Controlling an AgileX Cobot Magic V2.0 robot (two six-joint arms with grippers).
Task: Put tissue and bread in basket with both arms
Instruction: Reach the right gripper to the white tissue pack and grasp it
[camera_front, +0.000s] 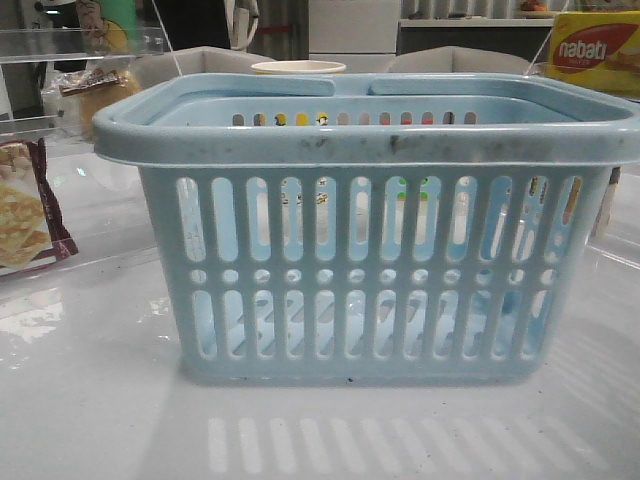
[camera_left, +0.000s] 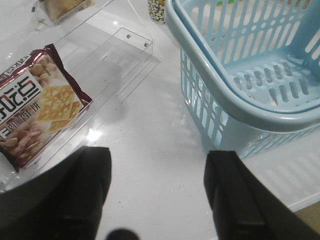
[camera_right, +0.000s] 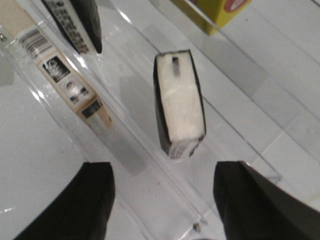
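On table centre, front view: basket (camera_front: 370, 240); bread (camera_front: 100, 92) behind, left. Only right wrist view shows tissue (camera_right: 179, 102), on clear tray, under right gripper (camera_right: 165, 197), jaws apart. Left gripper (camera_left: 157, 192) spread, empty.

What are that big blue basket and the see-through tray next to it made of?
The basket looks like moulded plastic, pale blue and slightly glossy, its thick rim scuffed with dark marks. The tray seems to be clear acrylic or similar rigid plastic: you see the table through it, its edges catch the light, and small screws show at a corner.
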